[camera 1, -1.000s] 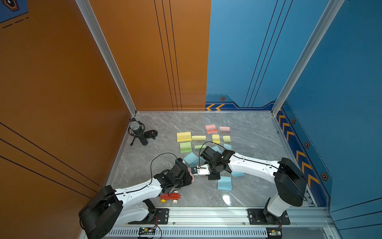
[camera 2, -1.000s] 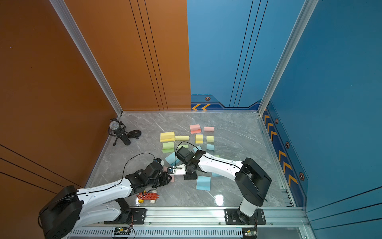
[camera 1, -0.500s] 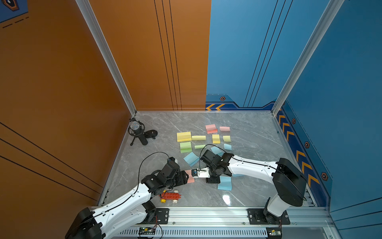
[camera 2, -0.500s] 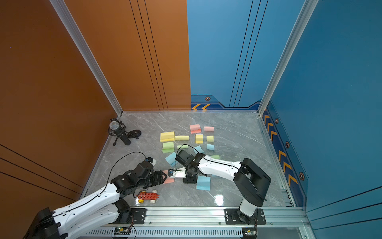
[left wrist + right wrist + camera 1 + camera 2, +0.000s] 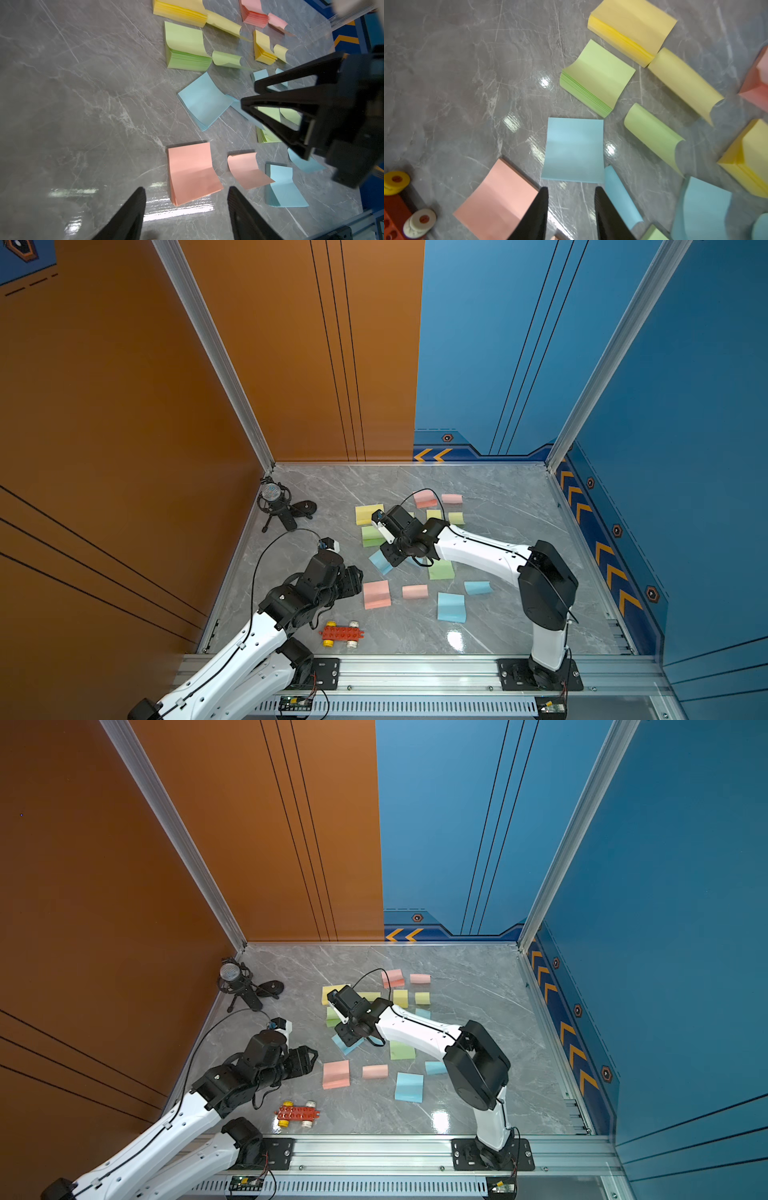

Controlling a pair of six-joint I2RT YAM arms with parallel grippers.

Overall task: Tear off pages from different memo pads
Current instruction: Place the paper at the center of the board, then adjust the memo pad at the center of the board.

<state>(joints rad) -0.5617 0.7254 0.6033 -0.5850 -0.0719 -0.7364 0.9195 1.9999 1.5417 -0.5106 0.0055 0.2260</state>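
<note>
Several pastel memo pads lie on the grey marble floor with curled loose pages beside them. My left gripper (image 5: 354,581) (image 5: 186,190) is open and empty, just left of a pink pad (image 5: 376,594) (image 5: 191,170). A curled pink page (image 5: 414,591) (image 5: 247,170) lies right of that pad. My right gripper (image 5: 390,558) (image 5: 571,189) hangs open and empty above the floor, at the near edge of a blue pad (image 5: 380,562) (image 5: 574,149), with a rolled blue page (image 5: 620,197) beside one finger. Yellow (image 5: 369,513) and green (image 5: 372,536) pads sit farther back.
A red toy brick car (image 5: 341,634) (image 5: 396,207) stands near the front rail. A microphone on a tripod (image 5: 272,493) stands at the far left corner. Another blue pad (image 5: 451,607), a blue page (image 5: 478,587) and a green pad (image 5: 441,569) lie under the right arm.
Both grippers were close together at the pink pad, the right one shut. Both have opened. The left has drawn back to the left, and the right has moved back to the blue pad.
</note>
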